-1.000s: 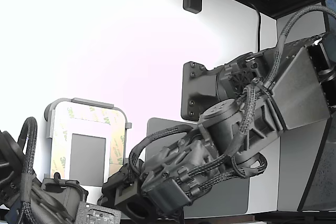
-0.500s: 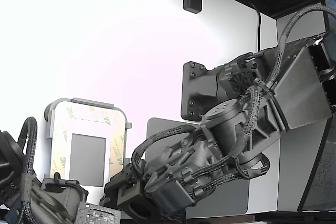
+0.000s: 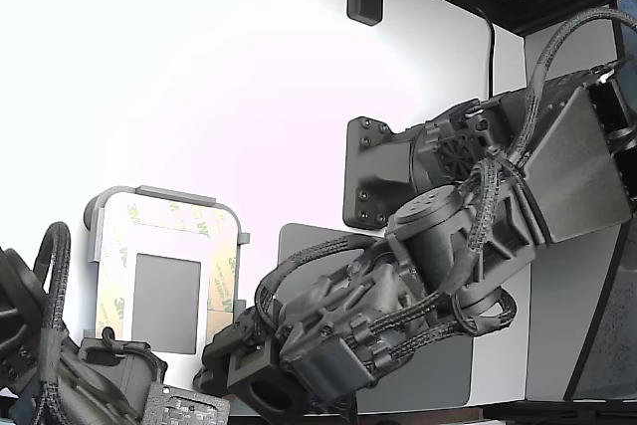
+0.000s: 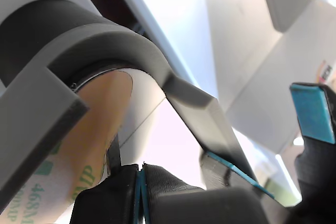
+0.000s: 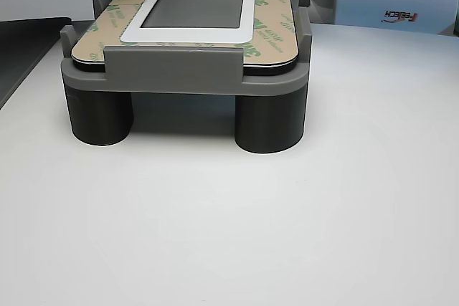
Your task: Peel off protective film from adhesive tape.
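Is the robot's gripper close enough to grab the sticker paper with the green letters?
Probably yes. The gripper sits right at the plate's corner, beside the protective film, with nothing between them.

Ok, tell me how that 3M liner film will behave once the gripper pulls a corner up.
The protective film looks paper-thin and lies flat on the plate, so it will probably flop and curl. It likely weighs almost nothing. Being stuck down around the grey rectangle, it may resist, then tear if yanked.

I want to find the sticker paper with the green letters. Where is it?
The protective film lies on the plate in the grey holder, at the exterior view's lower left, framing the small grey rectangle, just left of the gripper.
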### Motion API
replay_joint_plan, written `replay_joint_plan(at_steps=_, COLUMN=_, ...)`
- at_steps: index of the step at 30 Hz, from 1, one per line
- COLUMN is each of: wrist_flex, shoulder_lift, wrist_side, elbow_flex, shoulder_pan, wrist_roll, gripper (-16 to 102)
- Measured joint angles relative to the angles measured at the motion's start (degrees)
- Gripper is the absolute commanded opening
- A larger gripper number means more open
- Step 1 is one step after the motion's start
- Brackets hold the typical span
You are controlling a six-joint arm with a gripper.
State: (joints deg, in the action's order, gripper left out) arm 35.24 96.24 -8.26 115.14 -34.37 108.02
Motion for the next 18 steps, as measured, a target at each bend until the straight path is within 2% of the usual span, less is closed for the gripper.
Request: replay_joint_plan(at_steps=18, wrist_flex=-1.93, shoulder_lift=0.62, wrist_side=-0.26, elbow_flex=2.29, shoulder_pan=0.0, wrist_roll=2.37, gripper=-11)
